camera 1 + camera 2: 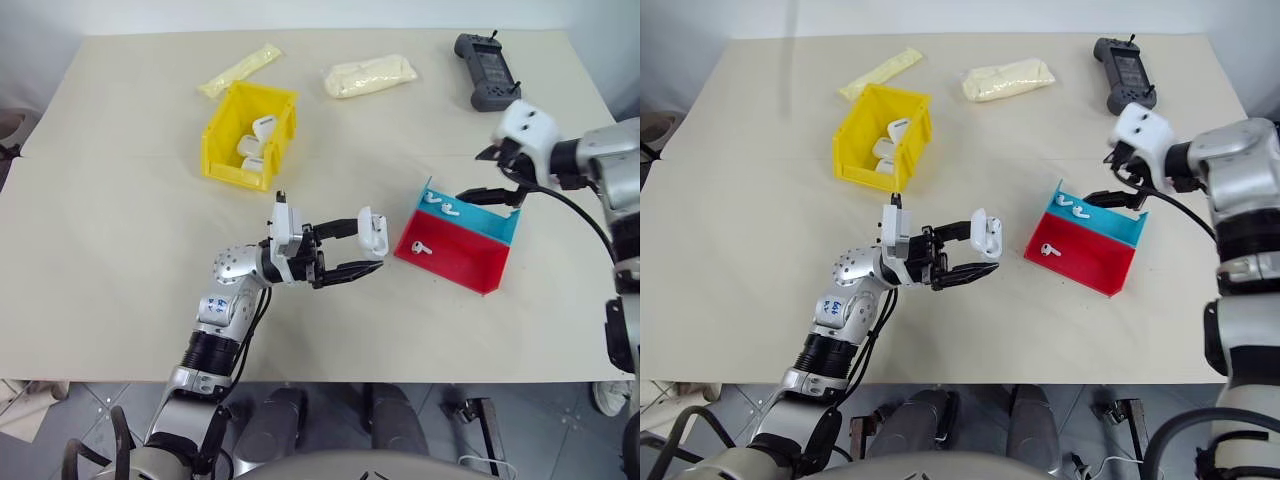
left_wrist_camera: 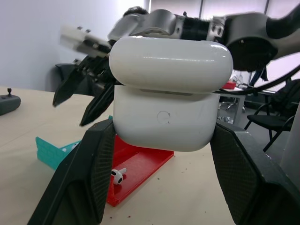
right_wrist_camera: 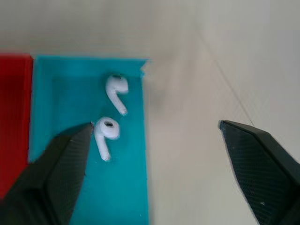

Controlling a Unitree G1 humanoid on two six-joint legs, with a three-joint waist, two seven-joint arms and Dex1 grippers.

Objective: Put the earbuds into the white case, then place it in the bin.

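Note:
The white case [image 1: 372,232] is off the table near the middle, gripped by the sides with my left gripper [image 1: 368,250] shut on it; the left wrist view shows the white case [image 2: 168,98] between the black fingers [image 2: 89,173]. Two earbuds [image 3: 116,92] lie on the teal part of a red-and-teal tray [image 1: 470,268], and a third earbud [image 1: 418,248] lies on the red part. My right gripper [image 1: 478,175] hovers open just over the tray's teal end, one finger [image 3: 61,164] close beside an earbud [image 3: 105,137]. The yellow bin [image 1: 222,135] stands at the back left.
Several small white cases lie inside the bin. Two pale yellowish packets [image 1: 240,68] [image 1: 370,75] lie near the table's far edge. A black controller [image 1: 487,70] rests at the far right. Bare tabletop stretches along the left and front.

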